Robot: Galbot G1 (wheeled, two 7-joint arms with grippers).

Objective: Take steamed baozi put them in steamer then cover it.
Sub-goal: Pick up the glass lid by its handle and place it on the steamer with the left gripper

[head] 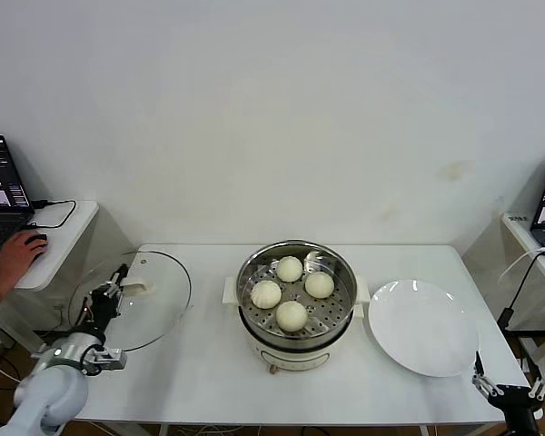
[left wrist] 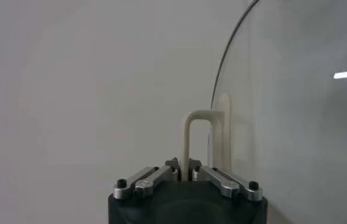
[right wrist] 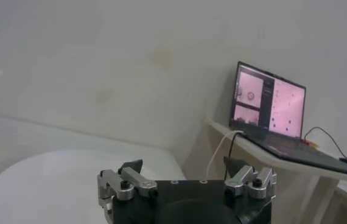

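Observation:
The steamer [head: 247, 289], a shiny steel pot in a white base, stands open at the table's middle. Several pale steamed baozi lie on its perforated tray, among them one at the back [head: 289, 268] and one at the front [head: 292, 315]. The round glass lid [head: 159, 304] is at the table's left end. My left gripper [head: 121, 280] is shut on the lid's cream loop handle [left wrist: 198, 119]; the handle's leg is pinched between the left gripper's [left wrist: 185, 171] fingers, with the glass [left wrist: 295, 122] beside it. My right gripper [head: 507, 386] waits open and empty past the table's front right corner.
A flat white plate [head: 424, 341] lies right of the steamer, to the left of my right gripper [right wrist: 182, 164]. A side table on the left holds a laptop and a person's hand [head: 16, 256] on a mouse. Another laptop [right wrist: 271, 109] with cables stands on a side table at the right.

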